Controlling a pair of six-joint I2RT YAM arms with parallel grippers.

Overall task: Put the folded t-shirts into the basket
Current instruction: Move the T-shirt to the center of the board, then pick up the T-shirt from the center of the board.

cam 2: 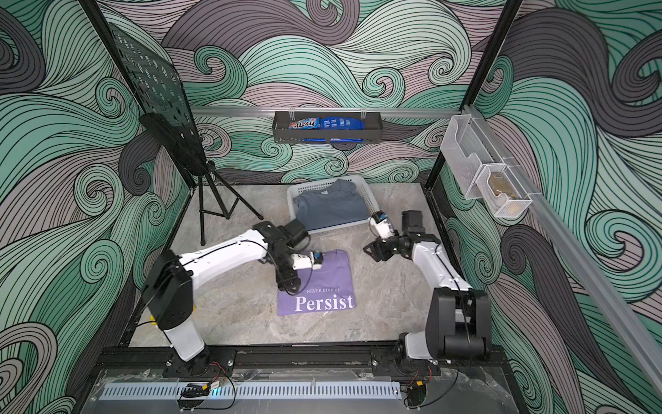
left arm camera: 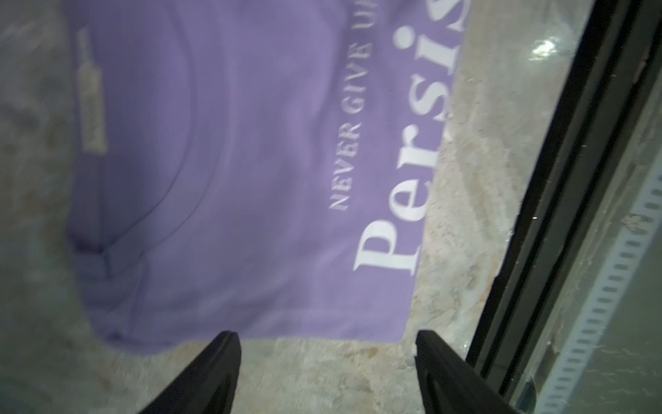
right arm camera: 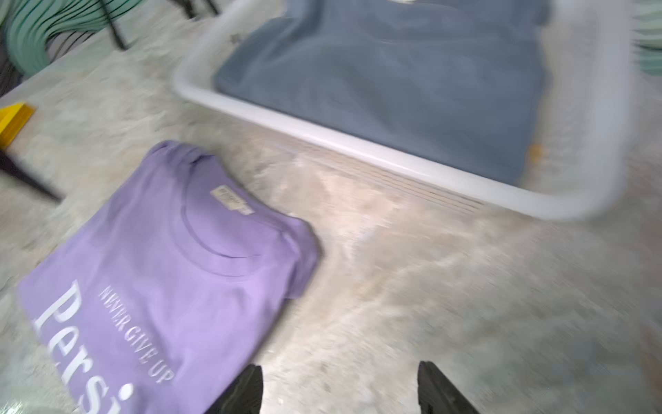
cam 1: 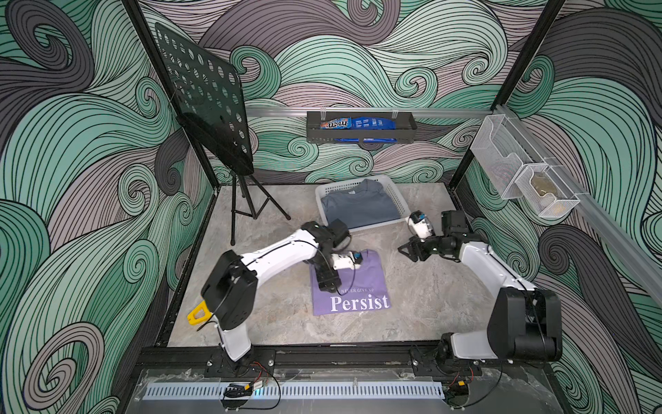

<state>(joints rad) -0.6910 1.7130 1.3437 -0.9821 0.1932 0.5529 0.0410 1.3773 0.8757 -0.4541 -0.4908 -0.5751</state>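
A lavender folded t-shirt (cam 1: 358, 286) (cam 2: 324, 283) with white "Persist" text lies flat mid-table. A slate grey folded t-shirt (cam 1: 361, 209) (cam 2: 331, 213) lies in the white perforated basket (cam 1: 398, 197) (cam 2: 371, 196) at the back. My left gripper (cam 1: 327, 284) (cam 2: 288, 285) hangs over the lavender shirt's left edge, open and empty. In the left wrist view its fingertips (left arm camera: 229, 344) frame bare table beside the shirt (left arm camera: 233, 161). My right gripper (cam 1: 406, 251) (cam 2: 370, 251) is open and empty over bare table, right of the shirt (right arm camera: 161, 279) and in front of the basket (right arm camera: 358, 147).
A black music stand (cam 1: 211, 107) on a tripod stands at the back left. A black wall tray (cam 1: 361, 128) holds candy bags. White mesh bins (cam 1: 519, 175) hang on the right wall. A yellow tool (cam 1: 197, 313) lies by the left arm's base.
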